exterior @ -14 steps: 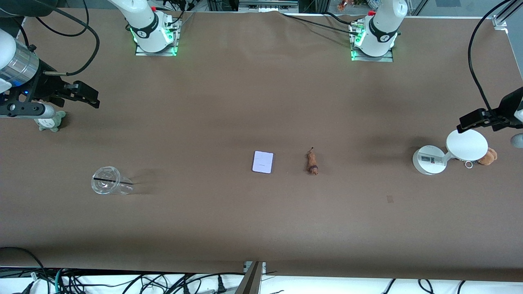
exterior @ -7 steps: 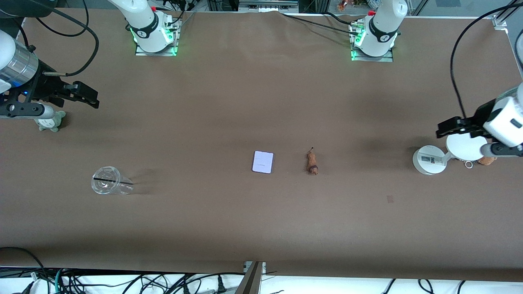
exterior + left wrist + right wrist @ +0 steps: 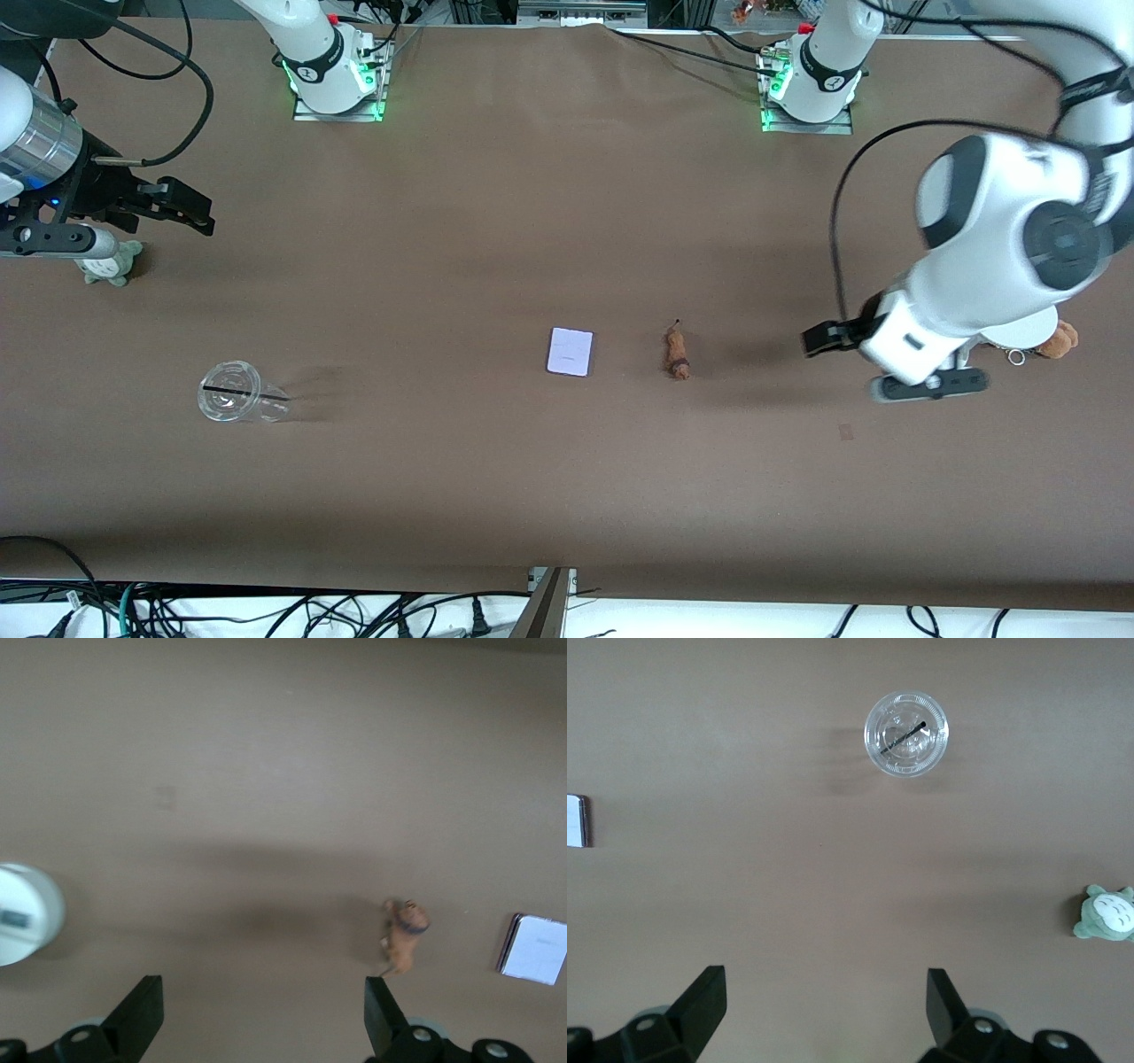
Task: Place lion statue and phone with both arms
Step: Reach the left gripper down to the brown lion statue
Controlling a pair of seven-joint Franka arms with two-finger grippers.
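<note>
Phone [image 3: 570, 352] is lying flat near mid-table, w/ the lion statue [image 3: 678, 353] just beside it toward the left arm's end, apart, not touching. Left gripper [image 3: 819, 339] is hanging over bare table between the statue and the white stand [image 3: 22, 913], fingers [image 3: 142, 1014] spread wide, nothing in them. Right gripper [image 3: 182, 206] is waiting at its own end of the table, over bare cloth beside a grey-green plush [image 3: 108, 263], fingers [image 3: 702, 995] also spread, empty. Clear plastic cup [image 3: 237, 392] is standing on the table nearer the front camera than that plush.
</note>
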